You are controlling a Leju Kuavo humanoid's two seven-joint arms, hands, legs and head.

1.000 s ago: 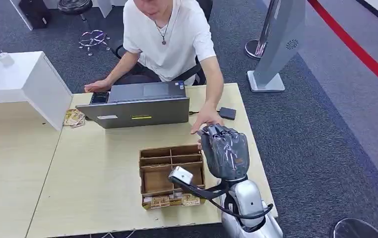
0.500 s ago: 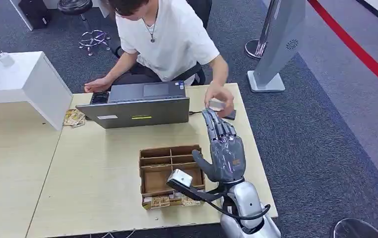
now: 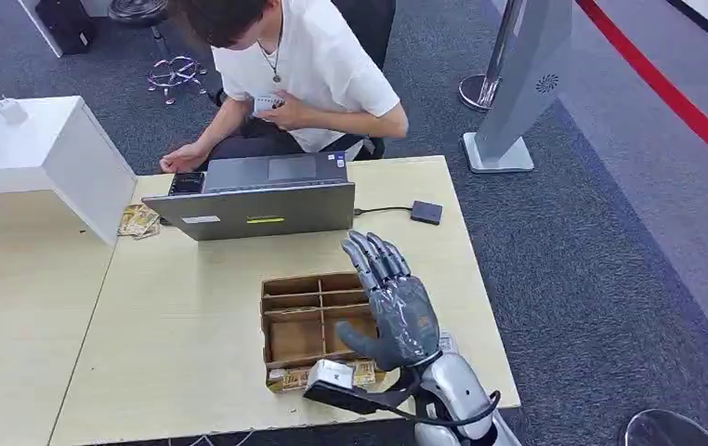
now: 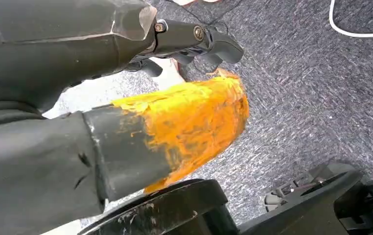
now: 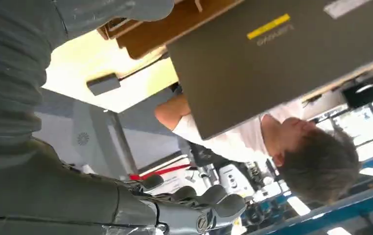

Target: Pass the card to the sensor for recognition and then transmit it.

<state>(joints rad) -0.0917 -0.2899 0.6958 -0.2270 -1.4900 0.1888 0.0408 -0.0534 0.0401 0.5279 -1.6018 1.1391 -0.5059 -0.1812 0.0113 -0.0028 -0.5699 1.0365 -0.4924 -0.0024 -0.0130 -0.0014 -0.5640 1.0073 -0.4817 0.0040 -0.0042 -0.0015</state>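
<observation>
Above the divided box [image 3: 306, 321], the right robot hand [image 3: 393, 307] is spread empty; the card's [image 3: 265, 103] orientation is unclear.

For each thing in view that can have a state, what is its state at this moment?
right hand: open, fingers apart, holds nothing, raised over the wooden box.
left hand: hangs above the carpet; open or shut cannot be told.
card: held in the person's hand, at the chest.
laptop: lid open.
sensor: lies on the table, cable attached.
wooden box: open on top.

head cam high, looking down at table [image 3: 192, 307], R wrist cam close, sideways, shares laptop [image 3: 257, 195]
</observation>
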